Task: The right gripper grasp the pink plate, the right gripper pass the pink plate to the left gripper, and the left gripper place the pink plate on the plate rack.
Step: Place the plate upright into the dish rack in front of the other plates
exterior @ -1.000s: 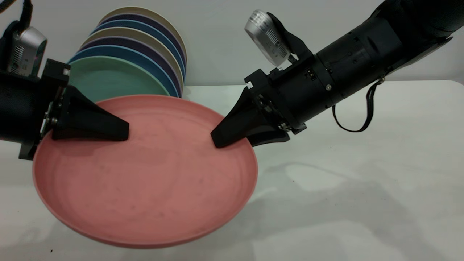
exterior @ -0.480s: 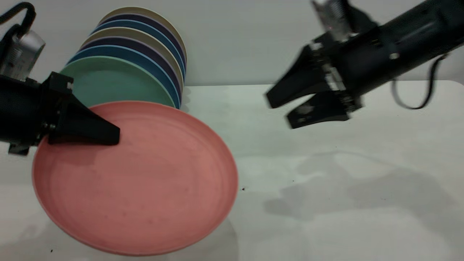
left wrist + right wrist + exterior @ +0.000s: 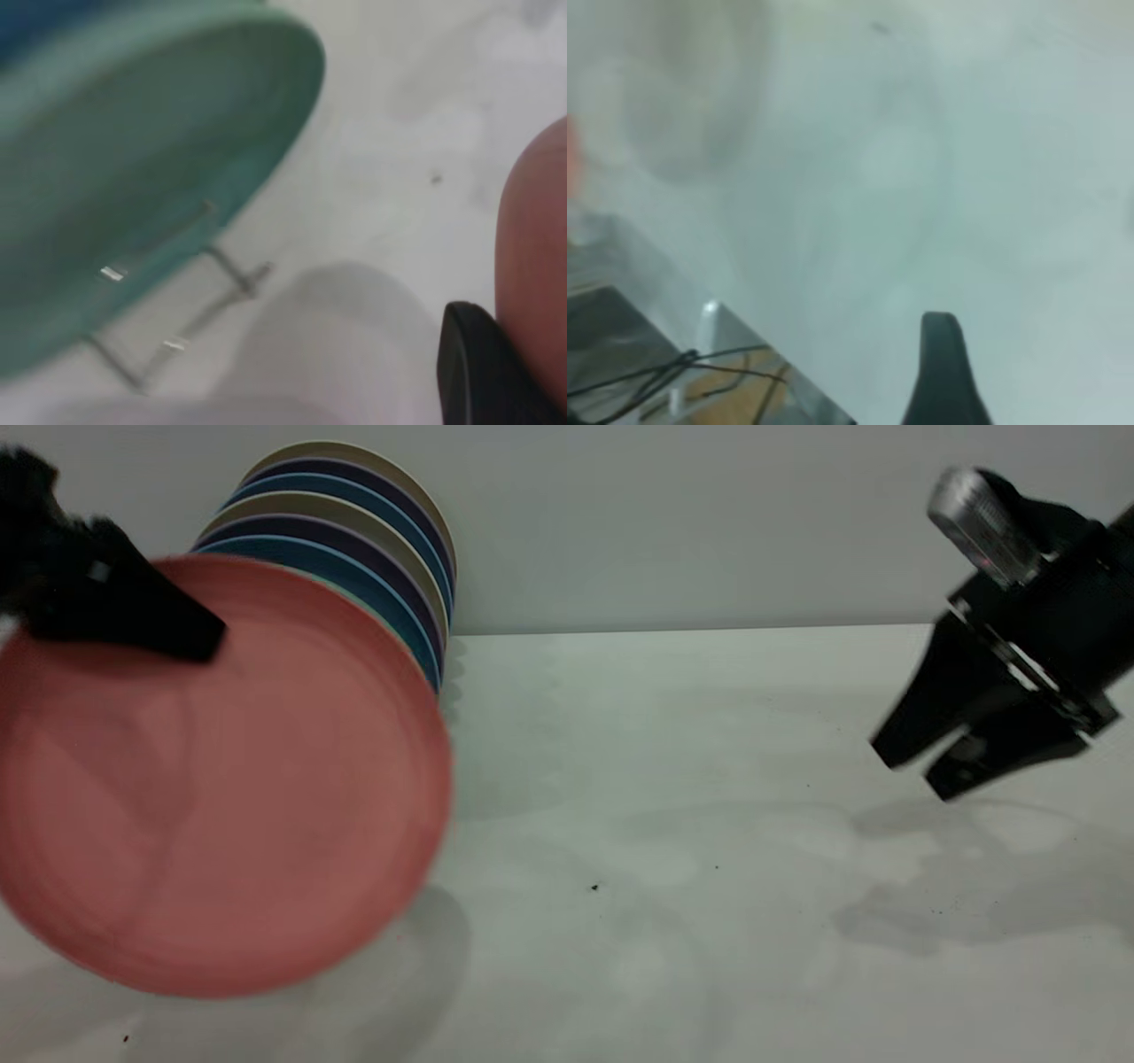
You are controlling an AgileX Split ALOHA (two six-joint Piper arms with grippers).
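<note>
Two grippers show, and only one carries anything. The left gripper [image 3: 190, 638] is clamped on the upper left edge of the pink plate [image 3: 221, 779], one black finger [image 3: 133, 607] lying across the plate's face; the plate hangs from that grip, tipped up so its face is toward the outside camera, clear of the table [image 3: 664, 779], with its shadow on the surface below. In the left wrist view a black fingertip [image 3: 478, 372] presses against the plate's rim [image 3: 536, 266].

Just behind the plate and the gripper stands a row of upright plates [image 3: 372, 540] in blue, purple and beige, their rims fanning out above and to the right of the pink one. The left wrist view shows the nearest of them, a teal plate [image 3: 151, 168], standing in the rack [image 3: 217, 292], whose thin silver wires rise from the table beside and under the teal rim. The pink plate is near the rack but not in it; whether it touches the plate behind it cannot be told.

The right gripper [image 3: 912, 766] hangs well apart from the plate, far across the table on the right side, fingers spread with a clear gap between them and nothing held, tips angled down toward the surface. Its silver camera [image 3: 979, 518] sits above it. In the right wrist view one dark fingertip [image 3: 943, 372] shows over bare table.
</note>
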